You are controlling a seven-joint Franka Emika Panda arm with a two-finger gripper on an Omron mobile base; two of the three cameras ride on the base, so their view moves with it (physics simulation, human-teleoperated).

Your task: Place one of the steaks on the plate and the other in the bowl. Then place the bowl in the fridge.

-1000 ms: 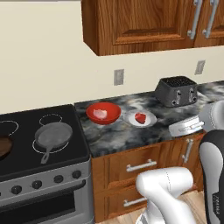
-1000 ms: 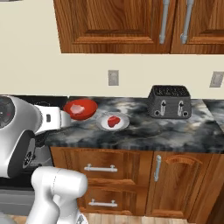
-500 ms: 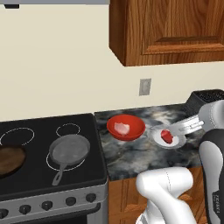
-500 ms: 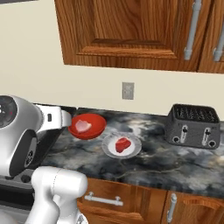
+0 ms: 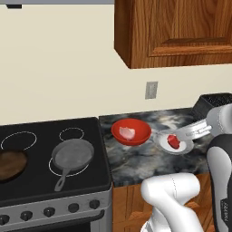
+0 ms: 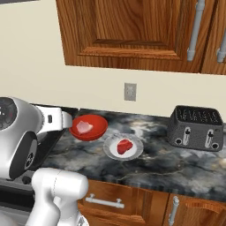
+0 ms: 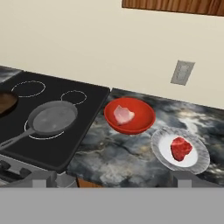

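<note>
Marbled grey stone makes up the table (image 5: pixel 136 158), running from the black stovetop (image 5: pixel 50 154) on one side to the dark toaster (image 6: pixel 195 128) on the other. Since a second ago the whole scene has slid across both base views: the cupboards and toaster have drifted rightward and the stove has come further into frame, which reads as the base driving along the table, not as any object being moved. On the stove sits a grey frying pan (image 5: pixel 72 156), with a darker pan (image 5: pixel 10 164) beside it at the frame edge. Next to the stove, on the stone, rests the red bowl (image 7: pixel 129 115), and in it lies the paler pink steak (image 7: pixel 124 115). Just beside the bowl stands the plate (image 7: pixel 200 162) carrying the bright red steak (image 7: pixel 180 148). Both meats look sorted already, so the remaining job appears to be lifting the bowl and taking it to the fridge. The pincer (image 7: pixel 112 177) hangs back from the table, spread wide and holding nothing, with the bowl ahead of it. The drive seems meant to line the arm up with that bowl.
</note>
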